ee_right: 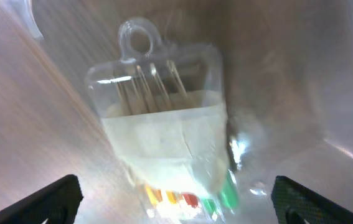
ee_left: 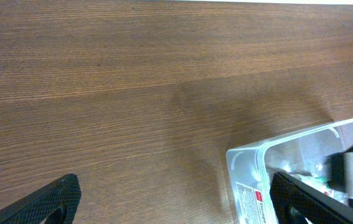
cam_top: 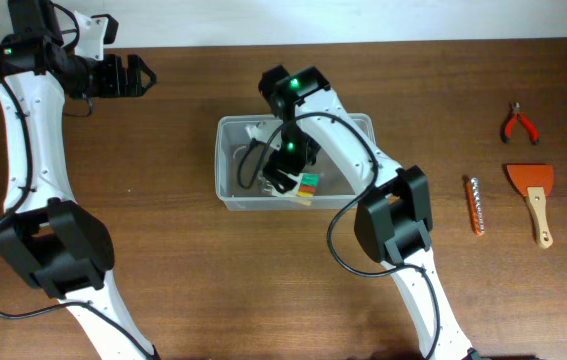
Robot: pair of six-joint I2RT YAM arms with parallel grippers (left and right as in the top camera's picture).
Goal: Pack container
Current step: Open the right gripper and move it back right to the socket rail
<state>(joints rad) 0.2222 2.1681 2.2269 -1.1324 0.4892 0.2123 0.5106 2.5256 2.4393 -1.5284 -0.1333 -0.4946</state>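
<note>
Though wide-jawed, right pincer inside container.

Translucent container on brown wood-grain table; red pliers, orange scraper.

A brown wood-grain table carried a clear plastic container near its centre. At the far right lay red-handled pliers. Nearer, side by side, lay a slim silver tool with an orange tip and an orange scraper with a wooden handle.
</note>
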